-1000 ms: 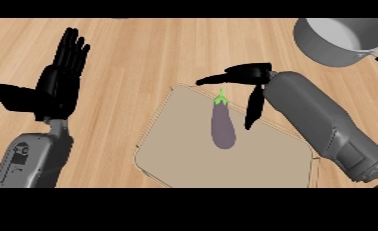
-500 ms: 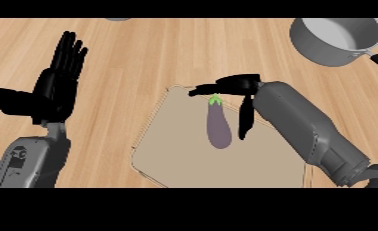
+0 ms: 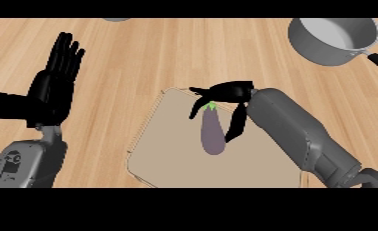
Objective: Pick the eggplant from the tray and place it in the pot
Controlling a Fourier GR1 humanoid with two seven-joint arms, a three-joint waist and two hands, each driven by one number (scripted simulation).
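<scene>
Head view, looking down on a wooden counter [image 3: 184, 50].

Purple eggplant [image 3: 212, 134] with a little green cap at its top end, long and smooth, lying flat on the tan tray [image 3: 184, 160], near the tray's upper middle. Fatter at the lower end, thinner by the green cap.

Right hand [image 3: 230, 94] just above the eggplant's green end, coming in from the lower right on a grey forearm. Fingers spread and bent downward: several on the left side of the eggplant, the thumb down along its right side (touching or just beside it, hard to tell). Not closed round it.

Left hand [image 3: 53, 87] at the left side, flat and open, fingers straight and close together, pointing up. Resting there, well apart from the tray.

Grey pot [image 3: 332, 40] at the top right, far from the eggplant.
</scene>
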